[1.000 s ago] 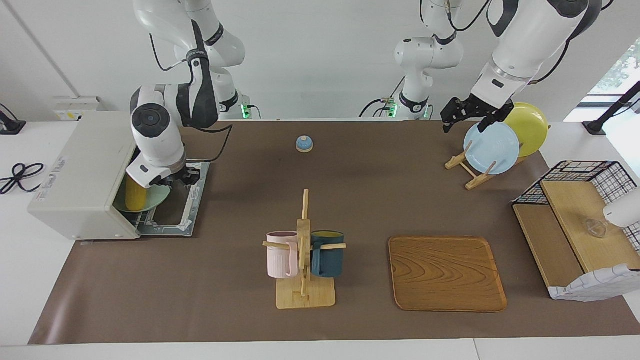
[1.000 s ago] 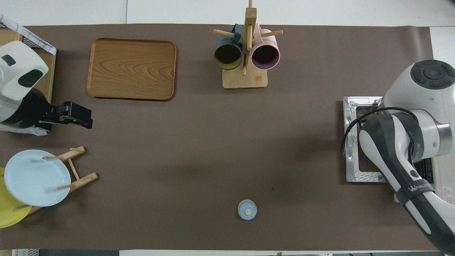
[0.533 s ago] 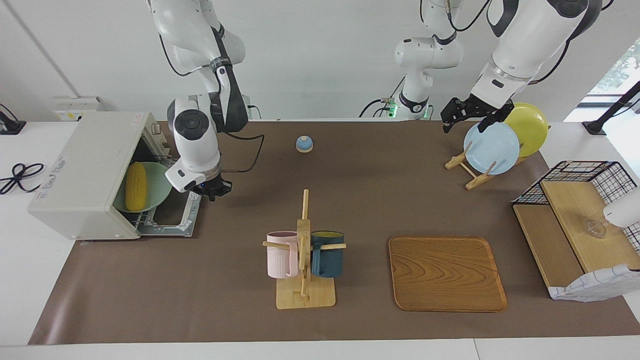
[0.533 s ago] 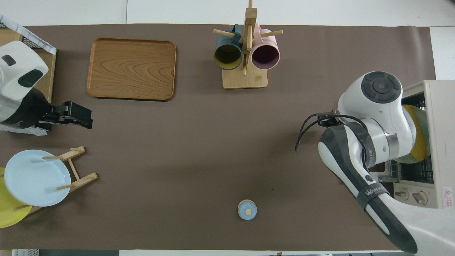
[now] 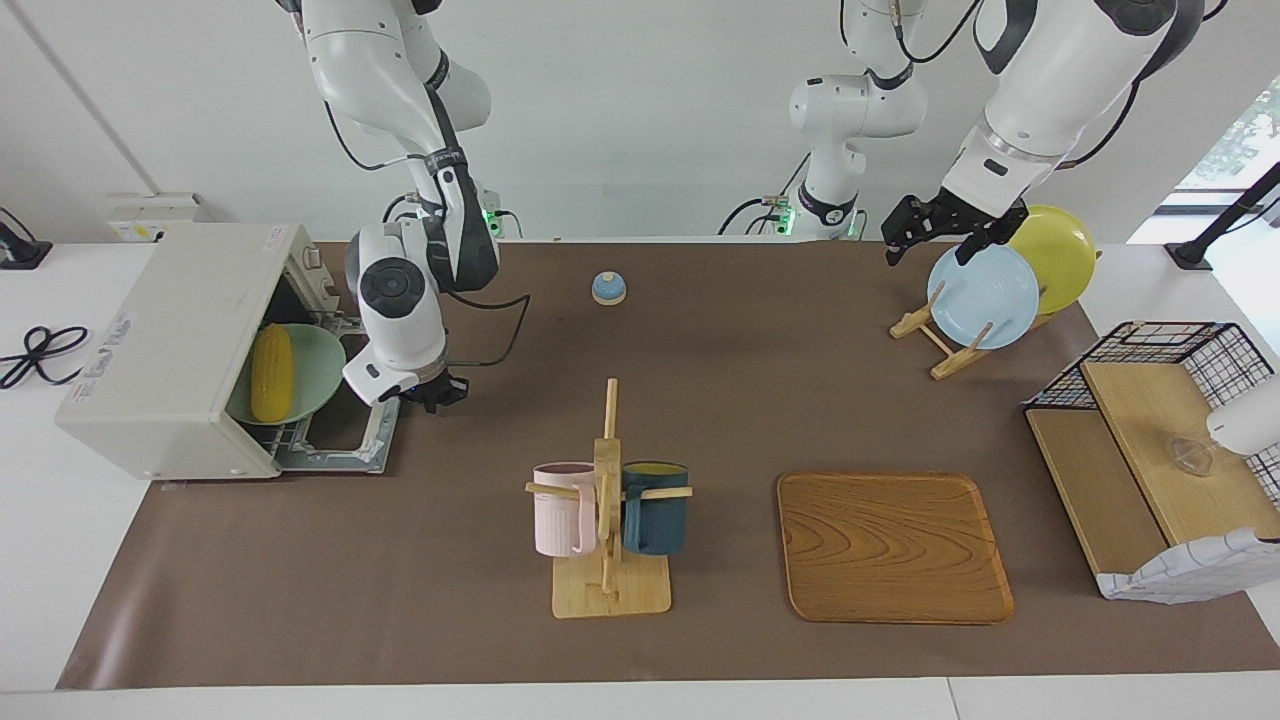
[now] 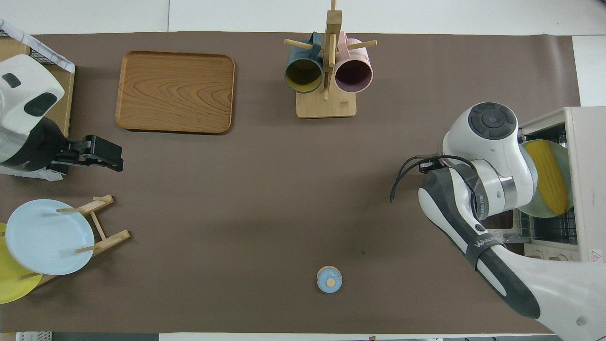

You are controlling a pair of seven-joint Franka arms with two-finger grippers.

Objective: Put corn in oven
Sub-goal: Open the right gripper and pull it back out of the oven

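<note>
Since earlier, my right tool (image 5: 437, 390) left the oven (image 5: 170, 350), shut, empty; left tool (image 5: 925, 228) waits open. Corn (image 5: 271, 371): stiff, light, rolls; grip mid-cob.

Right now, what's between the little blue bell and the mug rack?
Nothing: in both views only bare brown table mat lies between the blue bell and the wooden mug rack.
</note>
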